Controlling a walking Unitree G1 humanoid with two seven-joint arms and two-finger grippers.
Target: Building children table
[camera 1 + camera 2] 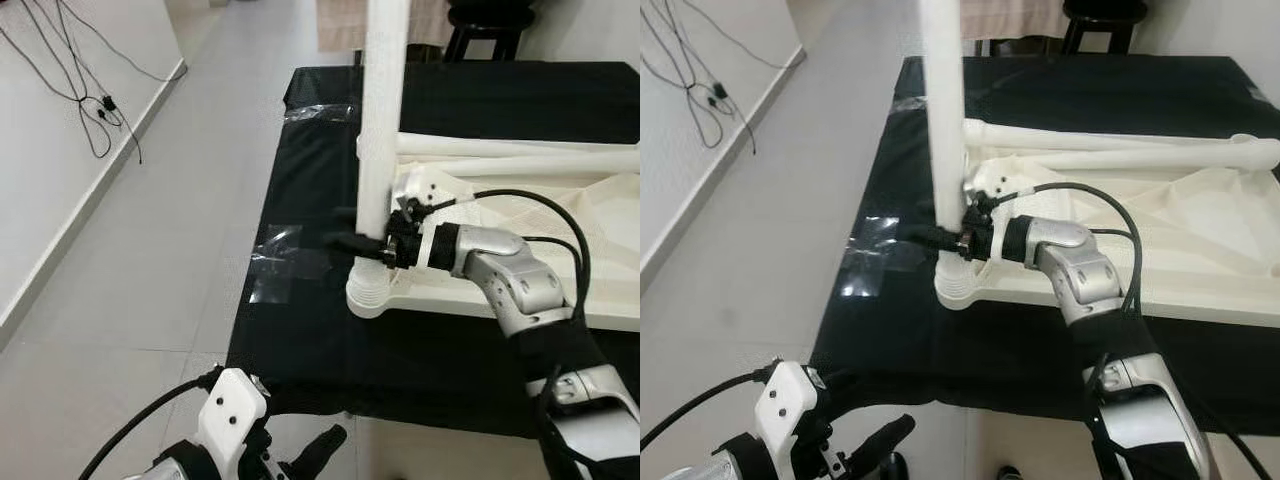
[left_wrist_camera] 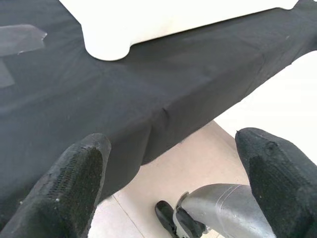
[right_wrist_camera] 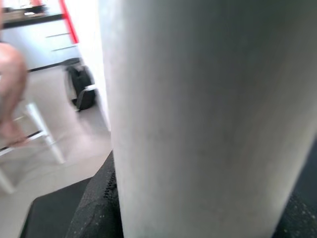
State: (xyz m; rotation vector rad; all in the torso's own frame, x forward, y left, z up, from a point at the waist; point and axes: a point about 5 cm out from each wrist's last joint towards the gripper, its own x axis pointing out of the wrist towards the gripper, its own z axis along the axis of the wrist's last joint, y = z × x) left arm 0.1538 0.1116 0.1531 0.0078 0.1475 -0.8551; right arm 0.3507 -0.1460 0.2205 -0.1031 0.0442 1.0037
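white tabletop [image 1: 520, 290]: upside down on the black cloth [image 1: 300, 330], the landmark. upright white leg [image 1: 378, 150]: in its near-left corner socket. two loose legs [image 1: 520, 155]: along its far edge. right gripper [image 1: 362, 243]: fingers closed around upright leg, just above socket. left gripper [image 2: 173, 168]: fingers spread, holding nothing, below cloth's near edge.

You've got one white leg [image 1: 380, 120] upright in the upturned tabletop's [image 1: 1200, 250] corner socket; two legs [image 1: 520, 155] lie across it.
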